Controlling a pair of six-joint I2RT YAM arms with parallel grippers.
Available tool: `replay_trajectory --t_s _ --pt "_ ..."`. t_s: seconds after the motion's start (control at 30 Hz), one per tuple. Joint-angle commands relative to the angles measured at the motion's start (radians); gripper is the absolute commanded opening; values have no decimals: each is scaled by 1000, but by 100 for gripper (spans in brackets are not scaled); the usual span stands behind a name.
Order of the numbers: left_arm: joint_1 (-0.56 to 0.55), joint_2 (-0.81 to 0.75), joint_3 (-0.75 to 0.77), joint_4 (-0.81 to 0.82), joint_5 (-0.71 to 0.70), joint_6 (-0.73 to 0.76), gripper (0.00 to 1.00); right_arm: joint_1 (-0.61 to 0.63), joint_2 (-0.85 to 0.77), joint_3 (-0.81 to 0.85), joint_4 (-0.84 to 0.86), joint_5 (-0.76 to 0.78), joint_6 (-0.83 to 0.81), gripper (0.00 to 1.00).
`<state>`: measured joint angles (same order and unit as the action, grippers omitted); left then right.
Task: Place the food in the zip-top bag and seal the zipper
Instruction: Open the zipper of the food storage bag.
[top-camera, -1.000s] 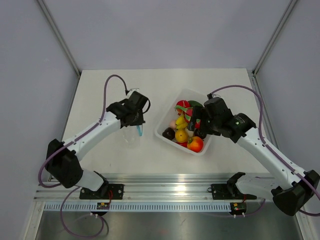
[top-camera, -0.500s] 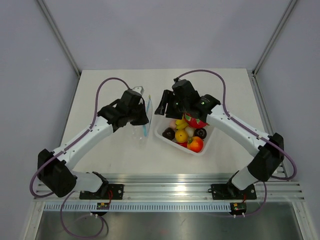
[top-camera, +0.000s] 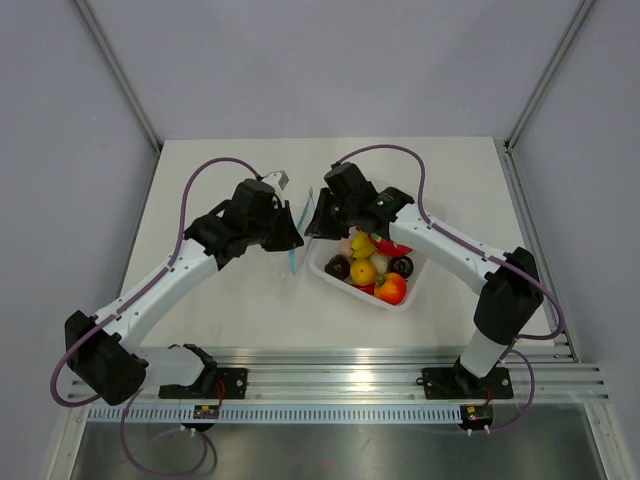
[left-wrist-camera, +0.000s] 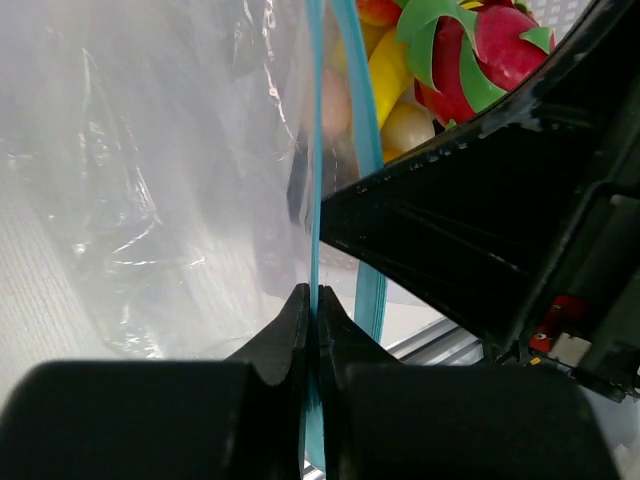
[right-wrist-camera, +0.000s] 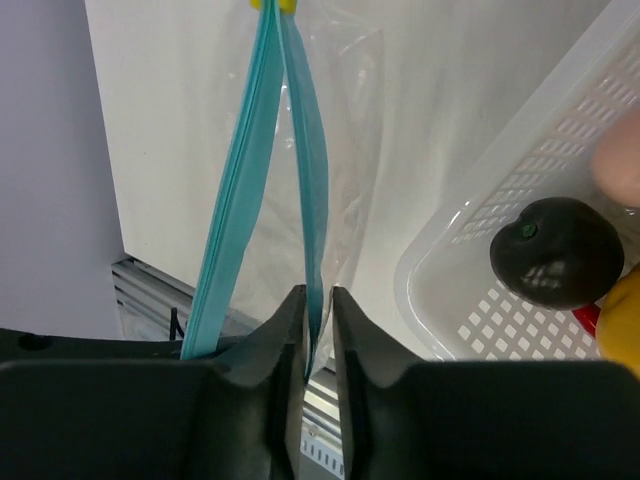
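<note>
**Bag mouth held, food in the tray**

My left pincer (left-wrist-camera: 312, 296) is clamped on one lip of the zipper (left-wrist-camera: 316, 150). The clear zip-top bag (left-wrist-camera: 150, 180) droops from it over the surface (top-camera: 230, 300). My right pincer (right-wrist-camera: 318, 297) brackets the other lip with its fingers nearly together; I cannot tell whether they pinch it. Just right, the food (top-camera: 363, 270) lies in the white tray (right-wrist-camera: 520, 200).
</note>
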<state>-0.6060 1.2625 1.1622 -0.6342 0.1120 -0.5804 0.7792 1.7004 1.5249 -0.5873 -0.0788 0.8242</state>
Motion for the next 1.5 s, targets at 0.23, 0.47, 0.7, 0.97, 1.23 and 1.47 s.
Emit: replay_trajectory --t_s 0.23,0.47,0.7,0.97,1.23,1.47 --pt "127 -87 -47 22 118 28 0 12 -59 -101 32 73 13 0" --pt "124 -55 -61 34 130 27 28 45 -32 -56 40 73 23 0" --pt "106 -60 -45 18 91 37 29 72 -1 4 24 94 36 0" --pt "98 -141 -67 39 39 2 61 78 28 37 -13 103 36 0" --pt "84 -198 -130 105 51 -44 75 77 42 47 -22 111 38 0" --pt "64 -140 -147 99 -3 -42 56 77 41 50 -17 103 38 0"
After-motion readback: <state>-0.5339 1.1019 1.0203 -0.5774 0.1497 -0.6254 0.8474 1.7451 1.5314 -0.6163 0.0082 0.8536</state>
